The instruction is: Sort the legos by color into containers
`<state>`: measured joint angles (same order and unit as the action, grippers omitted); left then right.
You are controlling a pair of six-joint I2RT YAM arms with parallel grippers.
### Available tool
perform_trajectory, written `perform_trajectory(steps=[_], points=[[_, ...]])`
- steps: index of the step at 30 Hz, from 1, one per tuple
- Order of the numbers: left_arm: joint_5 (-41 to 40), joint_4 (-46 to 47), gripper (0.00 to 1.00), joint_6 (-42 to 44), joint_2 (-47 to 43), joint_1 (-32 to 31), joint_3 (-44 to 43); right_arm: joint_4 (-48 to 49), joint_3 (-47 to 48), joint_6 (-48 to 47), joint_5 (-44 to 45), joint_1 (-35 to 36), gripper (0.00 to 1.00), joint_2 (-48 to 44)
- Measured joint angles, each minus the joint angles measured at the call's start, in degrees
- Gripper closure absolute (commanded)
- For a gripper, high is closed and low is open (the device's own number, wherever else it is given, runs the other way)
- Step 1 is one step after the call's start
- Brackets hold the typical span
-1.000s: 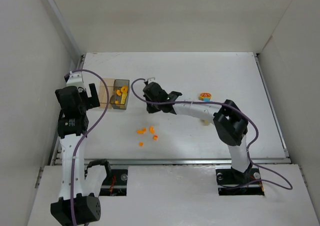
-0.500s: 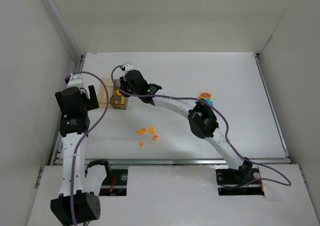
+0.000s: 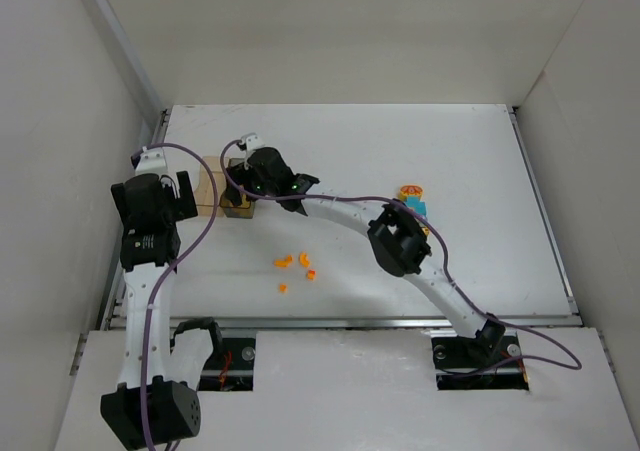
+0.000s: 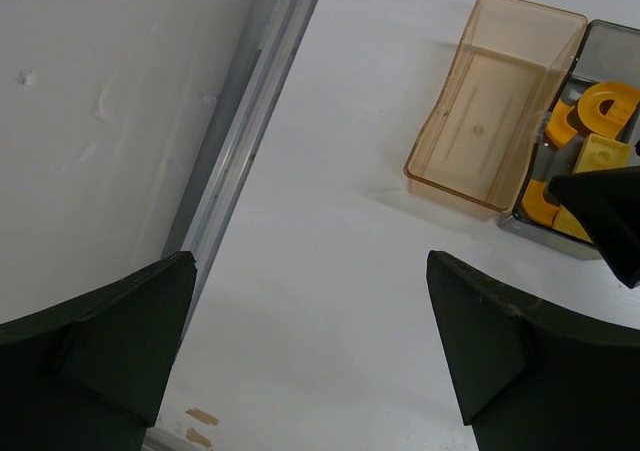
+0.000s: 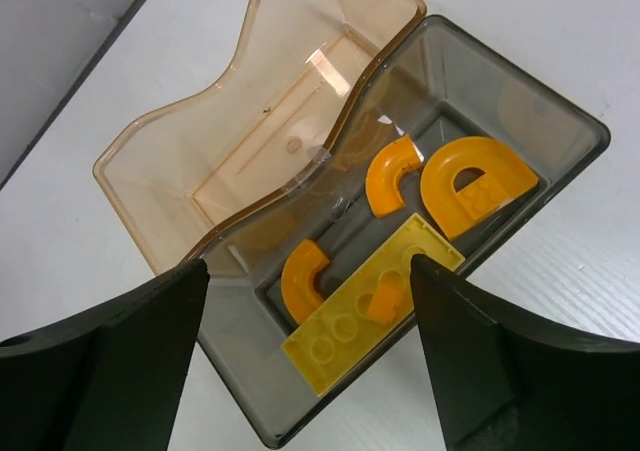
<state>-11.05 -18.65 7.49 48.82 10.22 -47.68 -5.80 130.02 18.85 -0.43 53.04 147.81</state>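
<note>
My right gripper (image 3: 243, 174) (image 5: 308, 269) hangs open just above the smoky grey container (image 3: 238, 205) (image 5: 560, 121). Inside lie a pale yellow plate (image 5: 345, 341), an orange arch (image 5: 480, 181), two orange curved pieces (image 5: 392, 171) and a tiny orange piece (image 5: 385, 303) resting on the plate. The tan container (image 3: 208, 191) (image 4: 490, 101) (image 5: 270, 141) beside it holds nothing. Several small orange legos (image 3: 296, 268) lie loose on the table in front. My left gripper (image 3: 180, 189) (image 4: 310, 321) stands open over bare table, left of the containers.
A small stack of orange-red, yellow and cyan bricks (image 3: 411, 194) sits at the table's right middle. The white side wall and metal rail (image 4: 240, 141) run close along the left of my left gripper. The right arm's elbow (image 3: 400, 241) is over the table's middle.
My right gripper has swung left from the table's middle to above the grey container and has opened; a tiny orange piece now lies on the yellow plate. The left arm stayed put.
</note>
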Motion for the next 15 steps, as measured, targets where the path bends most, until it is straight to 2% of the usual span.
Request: perform_trajectory(steps=[3,7,15], points=[[-0.1,0.0,0.00,0.1,0.0,0.0,0.0,0.4,-0.5,-0.3,0.1,0.0,0.00,-0.4],[-0.9,0.0,0.00,0.2,-0.3,0.0,0.1,0.5,-7.1,-1.1,0.9,0.0,0.00,-5.4],[-2.5,0.2,0.00,0.1,-1.8,0.0,0.1,-0.7,-31.8,-2.2,4.1,0.0,0.00,-30.0]])
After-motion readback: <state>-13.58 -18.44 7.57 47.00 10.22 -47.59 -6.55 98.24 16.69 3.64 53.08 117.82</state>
